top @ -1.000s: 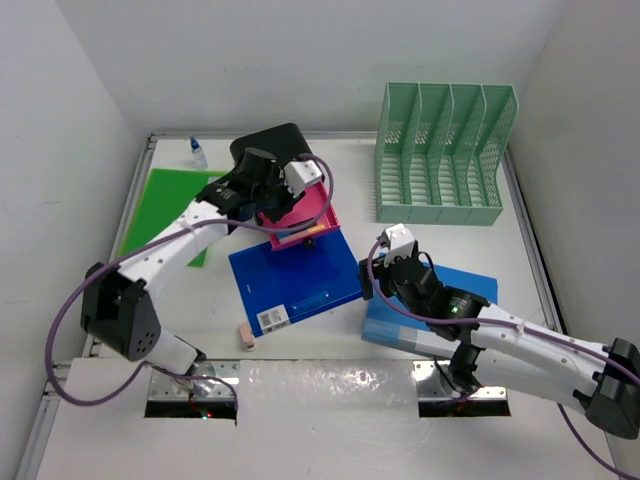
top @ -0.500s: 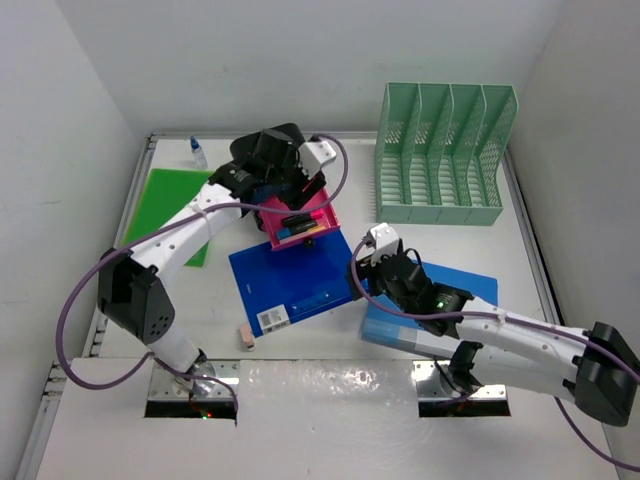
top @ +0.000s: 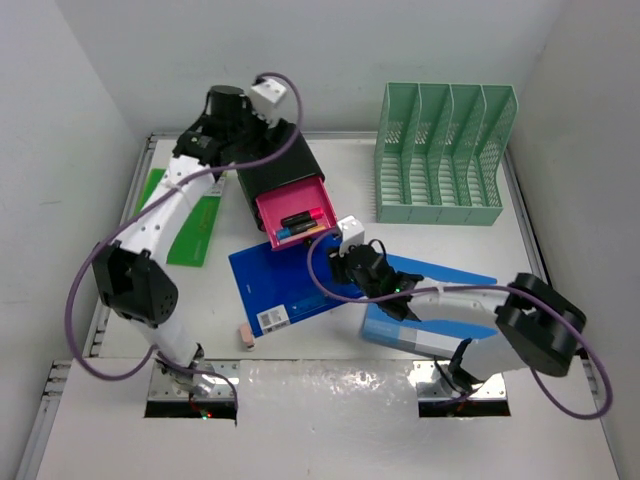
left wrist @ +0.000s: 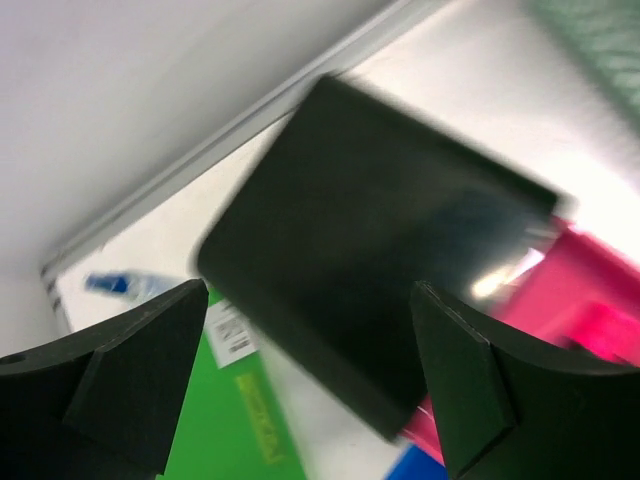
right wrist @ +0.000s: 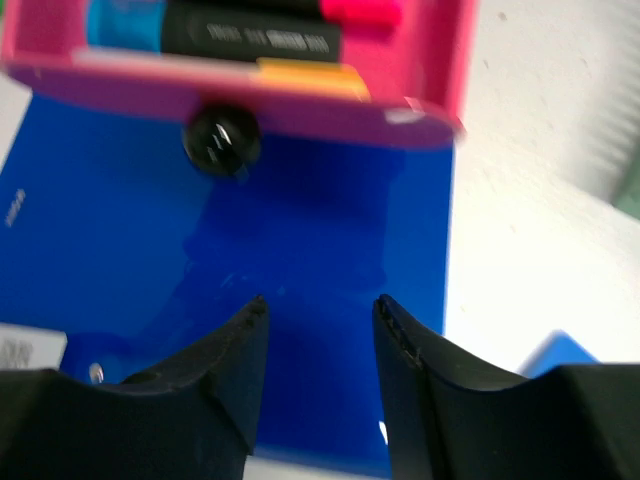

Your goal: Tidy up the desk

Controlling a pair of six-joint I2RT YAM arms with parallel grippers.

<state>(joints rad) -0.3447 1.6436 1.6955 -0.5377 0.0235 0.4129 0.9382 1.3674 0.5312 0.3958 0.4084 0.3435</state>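
The white desk (top: pixel 450 250) carries a black drawer box (top: pixel 275 170) whose pink drawer (top: pixel 295 215) is pulled out, with pens lying in it. My left gripper (left wrist: pixel 300 380) is raised above the box's back left corner, open and empty; the top view shows it at the back left (top: pixel 238 125). My right gripper (right wrist: pixel 320 310) hovers low over a dark blue folder (right wrist: pixel 250 230), just in front of the drawer's black knob (right wrist: pixel 220 138). Its jaws stand partly apart with nothing between them. In the top view it sits at the drawer's front right corner (top: pixel 338 255).
A green folder (top: pixel 190 225) lies at the left and a green slotted file rack (top: pixel 440 155) stands at the back right. A light blue folder (top: pixel 440 300) lies under my right arm. A small eraser (top: pixel 245 337) rests near the front. A little blue-capped bottle (left wrist: pixel 115 283) is by the back rim.
My left gripper has opened, left the pink drawer and risen back over the black box. My right gripper has slid left toward the drawer's front, and its jaws have narrowed.
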